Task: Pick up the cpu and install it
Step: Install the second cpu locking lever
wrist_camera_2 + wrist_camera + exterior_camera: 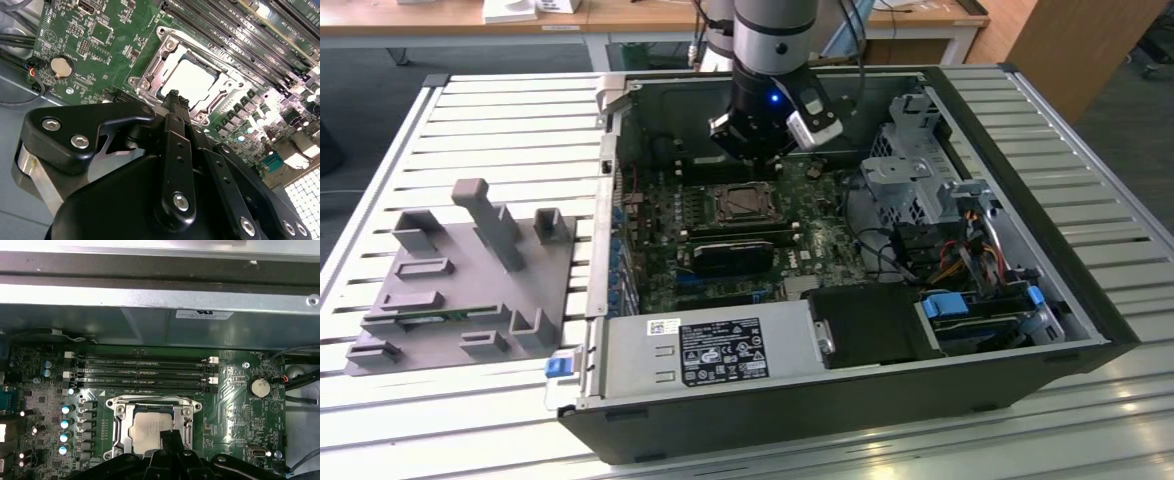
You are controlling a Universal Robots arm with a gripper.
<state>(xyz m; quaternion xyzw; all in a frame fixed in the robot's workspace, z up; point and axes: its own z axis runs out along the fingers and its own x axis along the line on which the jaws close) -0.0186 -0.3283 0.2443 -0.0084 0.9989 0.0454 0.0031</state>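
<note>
Tool over the socket, cpu seated in it

The cpu [187,80] lies flat in the metal socket frame [150,75] on the green motherboard [814,235], inside the open case [1067,300] lying on the slatted table [494,110]. The tool [173,97] hangs just above the socket's edge, its black fingers [172,117] drawn together with nothing between them; in the first wrist view its tip [167,437] overlaps the cpu [147,427]. Dark memory slots [142,372] run beside the socket and a coin cell [259,387] sits nearby. A grey fixture [467,275] rests on the table, close beside the case
</note>
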